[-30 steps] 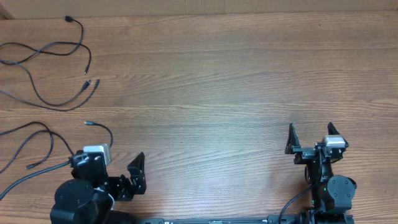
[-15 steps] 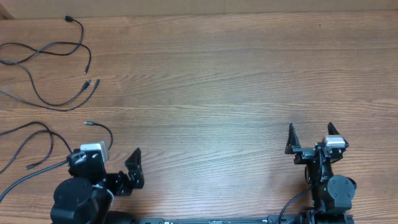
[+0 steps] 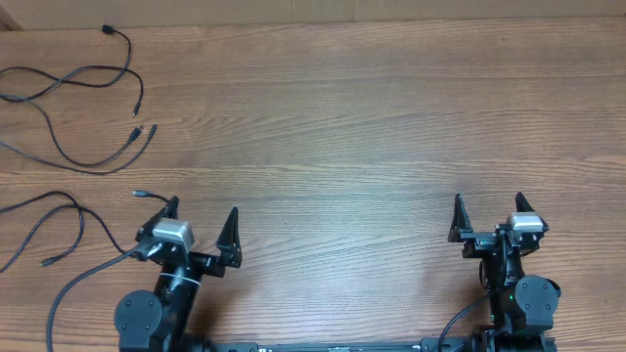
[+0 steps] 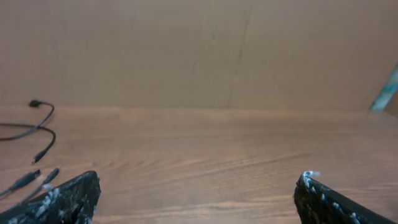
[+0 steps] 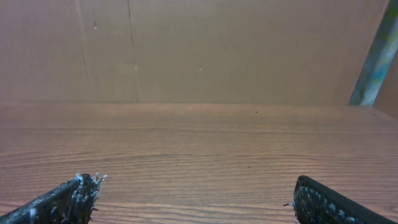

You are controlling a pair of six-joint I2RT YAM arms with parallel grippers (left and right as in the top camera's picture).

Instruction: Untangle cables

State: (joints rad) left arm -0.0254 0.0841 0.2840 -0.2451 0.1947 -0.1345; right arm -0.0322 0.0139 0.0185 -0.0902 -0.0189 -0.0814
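The overhead camera looks straight down on the table. Both wrist cameras sit low, facing forward across it toward the back wall. The left wrist and overhead views share the cables.

Overhead: light was even, fairly bright and diffuse. Grain of the table was sharp edge to edge, no glare. The cables at upper left cast only thin, soft shadows. Left wrist: dimmer, warm cast; wall hazy, cables at left edge blurred, strip at right edge smeared. Right wrist: crisper, grain readable in the lower half; wall slightly soft.
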